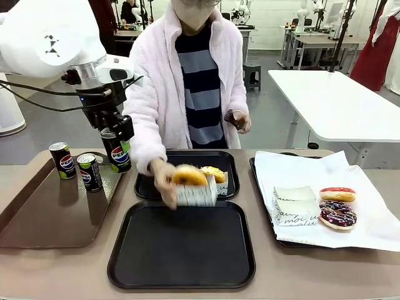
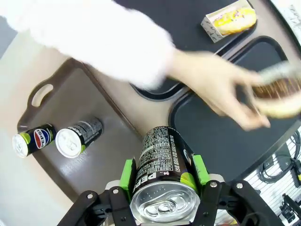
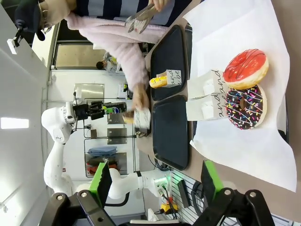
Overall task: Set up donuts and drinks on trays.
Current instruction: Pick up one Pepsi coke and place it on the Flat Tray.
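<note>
My left gripper (image 1: 119, 152) is shut on a black Pepsi can (image 1: 119, 156), held upright above the right rim of the brown tray. In the left wrist view the can (image 2: 162, 165) sits between the green pads (image 2: 127, 175). Two more cans (image 1: 62, 160) (image 1: 89, 171) stand on the brown tray. The person's hand carries a sleeved golden donut (image 1: 190, 177) over the gap between the far black tray (image 1: 187, 159) and the near black tray (image 1: 181, 250). A yellow sleeved donut (image 1: 215, 174) lies on the far tray. My right gripper (image 3: 157, 183) is open, holding nothing.
The brown handled tray (image 1: 37, 219) lies at the left. At the right a white-paper-lined tray (image 1: 369, 225) holds a red-glazed donut (image 1: 337, 194), a chocolate sprinkled donut (image 1: 337, 214) and white sleeves (image 1: 294, 203). The person's other hand holds tongs (image 1: 232, 119).
</note>
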Controlling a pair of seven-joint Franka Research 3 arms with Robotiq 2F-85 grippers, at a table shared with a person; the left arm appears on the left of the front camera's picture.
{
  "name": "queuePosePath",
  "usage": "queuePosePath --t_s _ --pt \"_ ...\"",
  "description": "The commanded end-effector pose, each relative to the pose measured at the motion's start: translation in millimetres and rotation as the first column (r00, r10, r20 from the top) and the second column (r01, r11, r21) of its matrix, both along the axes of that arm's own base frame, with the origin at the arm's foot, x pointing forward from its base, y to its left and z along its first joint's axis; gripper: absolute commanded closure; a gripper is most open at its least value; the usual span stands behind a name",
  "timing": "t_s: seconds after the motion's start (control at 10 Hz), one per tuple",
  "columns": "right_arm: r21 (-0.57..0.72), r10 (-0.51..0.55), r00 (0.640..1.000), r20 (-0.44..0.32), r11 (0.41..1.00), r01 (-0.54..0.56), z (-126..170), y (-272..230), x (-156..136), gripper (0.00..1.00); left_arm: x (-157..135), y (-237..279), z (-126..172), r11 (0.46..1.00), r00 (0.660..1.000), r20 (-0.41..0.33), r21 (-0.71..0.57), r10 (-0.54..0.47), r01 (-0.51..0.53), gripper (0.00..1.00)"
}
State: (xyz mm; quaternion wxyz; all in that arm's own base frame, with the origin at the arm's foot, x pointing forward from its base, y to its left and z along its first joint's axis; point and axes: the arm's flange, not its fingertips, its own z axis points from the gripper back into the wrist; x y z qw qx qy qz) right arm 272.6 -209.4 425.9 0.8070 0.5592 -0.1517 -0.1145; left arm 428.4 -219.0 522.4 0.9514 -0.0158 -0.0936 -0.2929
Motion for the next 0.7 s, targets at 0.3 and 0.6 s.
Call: queuePosePath --t_s 0.3,0.6 --pt "0.01 0.002 1.0 0.011 1.0 -0.003 0.0 -1.8 0.1 0.0 -112.9 55.6 32.1 0.944 0.962 -0.058 0.186 -0.266 0.273 0.42" --pt "0.01 0.002 1.0 0.011 1.0 -0.003 0.0 -1.8 0.1 0.0 -94.3 47.9 24.3 0.96 0.972 -0.073 0.155 -0.222 0.231 0.42"
